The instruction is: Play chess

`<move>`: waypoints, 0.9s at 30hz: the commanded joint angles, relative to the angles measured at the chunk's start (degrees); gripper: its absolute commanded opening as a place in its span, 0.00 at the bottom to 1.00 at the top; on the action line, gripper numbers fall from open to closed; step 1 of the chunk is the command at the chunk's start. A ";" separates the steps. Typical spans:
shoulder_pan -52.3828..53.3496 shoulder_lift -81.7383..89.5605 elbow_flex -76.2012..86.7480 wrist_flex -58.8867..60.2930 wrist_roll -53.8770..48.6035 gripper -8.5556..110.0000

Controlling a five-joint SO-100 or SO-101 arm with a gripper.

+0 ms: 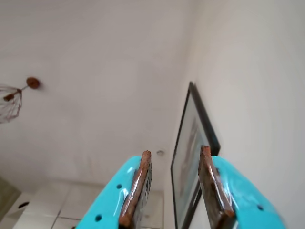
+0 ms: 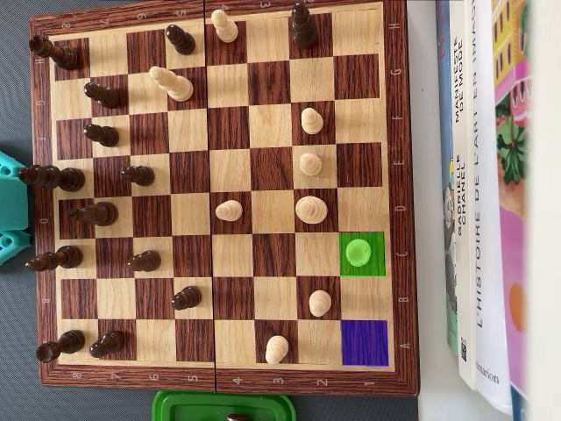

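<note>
In the overhead view a wooden chessboard (image 2: 399, 175) fills the frame. Dark pieces (image 2: 98, 213) stand mostly along its left side, and light pieces (image 2: 310, 209) are scattered over the middle and right. One square at the right is tinted green (image 2: 374, 266) with a piece (image 2: 357, 252) on it. Below it lies an empty square tinted purple (image 2: 364, 342). In the wrist view my turquoise gripper (image 1: 175, 150) is open, its brown pads (image 1: 136, 191) apart with nothing between them. It points up at a white wall, away from the board.
Turquoise arm parts (image 2: 9, 180) show at the board's left edge. Books (image 2: 478, 193) lie along the right side. A green container (image 2: 223, 408) holding a dark piece sits below the board. The wrist view shows a framed picture (image 1: 190, 157) and a hanging lamp (image 1: 12, 102).
</note>
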 commanded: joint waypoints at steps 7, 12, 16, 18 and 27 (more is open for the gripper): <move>0.44 -0.44 1.14 -11.34 0.26 0.20; 0.44 -0.44 1.14 -16.70 -0.09 0.20; 0.44 -0.44 1.14 -19.86 -0.18 0.20; 0.44 -0.44 1.14 -20.21 0.09 0.20; 0.44 -0.44 1.14 -20.21 0.18 0.20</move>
